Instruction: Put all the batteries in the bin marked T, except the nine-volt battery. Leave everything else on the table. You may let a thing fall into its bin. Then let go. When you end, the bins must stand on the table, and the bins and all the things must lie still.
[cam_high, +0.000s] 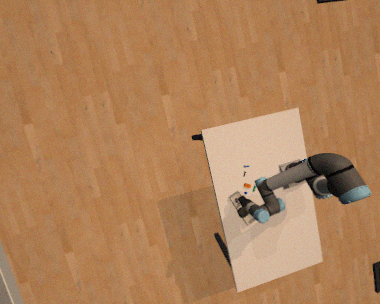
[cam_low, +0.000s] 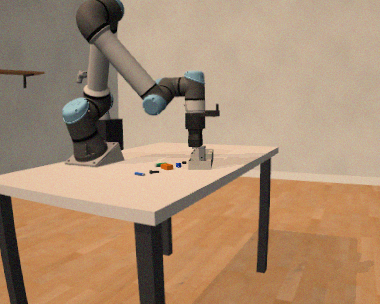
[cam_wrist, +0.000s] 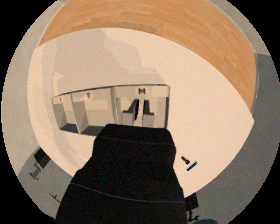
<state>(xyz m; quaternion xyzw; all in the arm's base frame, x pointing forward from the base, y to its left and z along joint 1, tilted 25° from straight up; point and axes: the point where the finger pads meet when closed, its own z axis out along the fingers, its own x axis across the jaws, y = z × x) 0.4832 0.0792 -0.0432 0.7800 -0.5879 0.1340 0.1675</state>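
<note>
One table (cam_low: 220, 172) carries everything. My gripper (cam_low: 196, 145) hangs just over the bin (cam_low: 200, 163), fingers nearly closed; whether they pinch anything, I cannot tell. The blue cylinder (cam_low: 139, 173), perhaps a battery, lies well apart: probably light, stiff, slick. I'd pinch mid-barrel.
</note>
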